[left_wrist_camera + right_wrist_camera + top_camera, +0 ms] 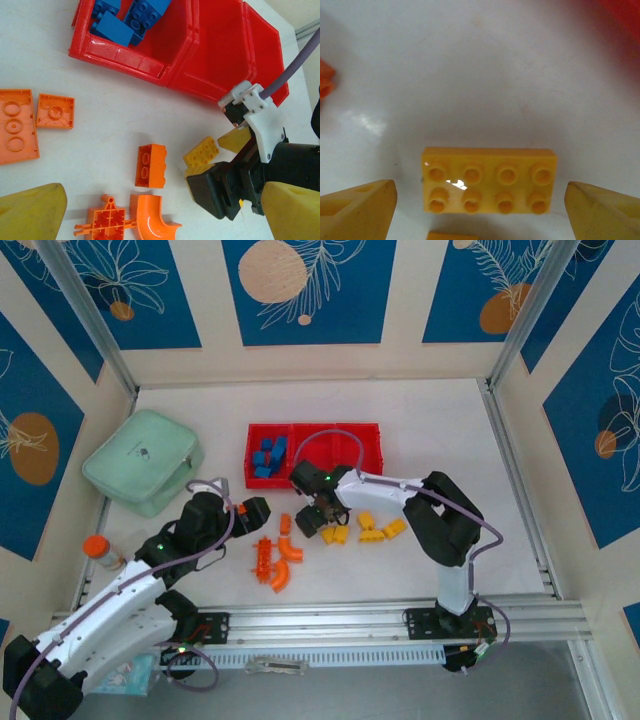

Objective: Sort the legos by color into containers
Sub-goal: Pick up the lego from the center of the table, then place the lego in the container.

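A yellow eight-stud lego (489,180) lies flat on the white table between my right gripper's (480,212) yellow fingers (357,210), with a gap on each side; the gripper is open. From above, that gripper (318,520) hangs just in front of the red containers (372,443), beside more yellow legos (372,529). Blue legos (268,457) fill the left compartment. My left gripper (160,220) is open above the orange legos: a block (150,165), a curved piece (152,220) and a ridged one (107,222). Two orange plates (17,125) lie further left.
A mint-green lidded case (145,460) sits at the back left. An orange-capped bottle (100,550) stands by the left wall. The metal rail (400,620) runs along the table's near edge. The two grippers are close together in the middle.
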